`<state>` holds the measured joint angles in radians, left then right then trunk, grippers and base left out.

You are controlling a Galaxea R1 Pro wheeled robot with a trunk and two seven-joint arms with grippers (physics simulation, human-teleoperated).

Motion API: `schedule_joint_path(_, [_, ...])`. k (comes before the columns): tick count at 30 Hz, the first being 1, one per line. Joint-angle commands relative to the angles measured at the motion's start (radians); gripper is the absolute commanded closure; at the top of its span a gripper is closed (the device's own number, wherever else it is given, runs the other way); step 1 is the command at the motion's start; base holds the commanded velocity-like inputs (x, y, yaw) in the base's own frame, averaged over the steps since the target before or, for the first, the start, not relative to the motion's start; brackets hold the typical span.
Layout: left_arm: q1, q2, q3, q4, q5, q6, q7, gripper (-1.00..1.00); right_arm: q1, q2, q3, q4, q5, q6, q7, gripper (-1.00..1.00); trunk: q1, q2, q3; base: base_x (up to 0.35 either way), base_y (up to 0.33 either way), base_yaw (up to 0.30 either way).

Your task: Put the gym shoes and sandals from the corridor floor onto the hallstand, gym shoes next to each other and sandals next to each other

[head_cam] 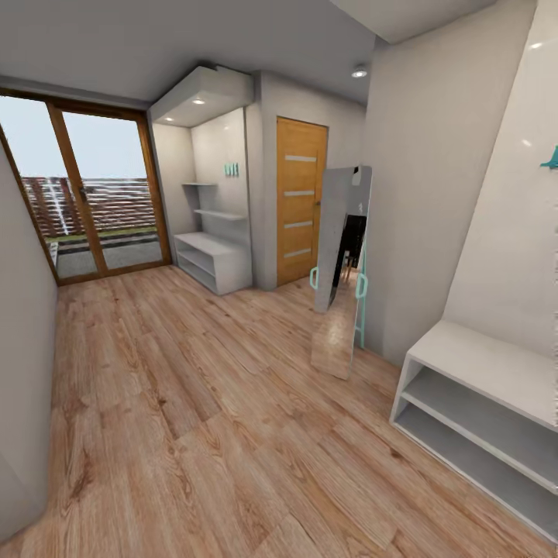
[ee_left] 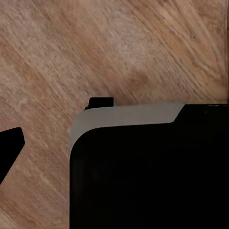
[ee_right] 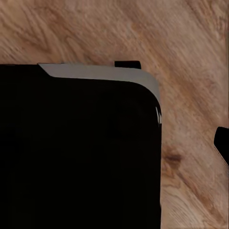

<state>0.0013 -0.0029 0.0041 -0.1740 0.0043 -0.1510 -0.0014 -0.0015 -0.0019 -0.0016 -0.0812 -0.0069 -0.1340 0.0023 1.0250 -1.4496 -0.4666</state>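
Wide corridor floor point(head_cam: 194, 418) of wood planks ahead, no shoes or sandals in sight. At eleven o'clock, far off beside the glass doors point(head_cam: 93, 194), stands the hallstand point(head_cam: 211, 260) with stepped wall shelves. At four o'clock, close by, a plain white bench point(head_cam: 480, 403). Cannot tell how either arm's fingers stand; neither arm judged nearer.

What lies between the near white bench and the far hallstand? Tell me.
Head view: bare wood floor and a leaning mirror separate the bench from the hallstand.
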Motion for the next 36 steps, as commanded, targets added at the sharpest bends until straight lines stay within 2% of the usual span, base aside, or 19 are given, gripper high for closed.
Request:
schedule_joint_path(1, [0.0, 0.0, 0.0, -0.006, 0.001, -0.008, 0.0, -1.0, 0.0, 0.0, 0.0, -0.006, -0.001, -0.008, 0.0, -1.0, 0.0, 0.0, 0.0, 0.0, 0.0, -0.157])
schedule_joint_path(2, [0.0, 0.0, 0.0, -0.012, 0.002, -0.014, 0.0, -1.0, 0.0, 0.001, 0.002, -0.012, -0.001, -0.014, 0.0, -1.0, 0.0, 0.0, 0.001, 0.0, 0.0, -0.204])
schedule_joint_path(3, [0.0, 0.0, 0.001, -0.495, 0.003, -0.069, 0.0, -1.0, 0.0, 0.0, 0.002, -0.186, -0.001, -0.105, 0.0, -1.0, 0.0, 0.0, 0.002, 0.0, 0.041, -0.243])
schedule_joint_path(10, [0.0, 0.0, 0.003, -0.494, 0.003, -0.071, 0.0, -1.0, 0.0, 0.0, -0.002, -0.181, -0.001, -0.104, -0.001, -1.0, 0.0, 0.0, 0.004, 0.0, 0.164, -0.275])
schedule_joint_path(20, [0.0, 0.001, 0.004, -0.493, 0.003, -0.071, 0.0, -1.0, 0.0, 0.0, -0.005, -0.18, -0.002, -0.104, -0.004, -1.0, 0.0, 0.0, 0.003, 0.067, 0.303, -0.108])
schedule_joint_path(30, [0.0, 0.001, 0.004, -0.493, 0.003, -0.071, 0.0, -1.0, 0.0, 0.0, -0.008, -0.177, -0.004, -0.104, -0.004, -1.0, 0.0, 0.0, -0.003, 0.097, 0.302, -0.27])
schedule_joint_path(36, [0.0, 0.001, 0.004, -0.49, 0.003, -0.071, 0.0, -1.0, 0.0, -0.001, -0.009, -0.177, -0.004, -0.104, -0.004, -1.0, 0.0, 0.0, -0.006, 0.036, 0.083, -0.288])
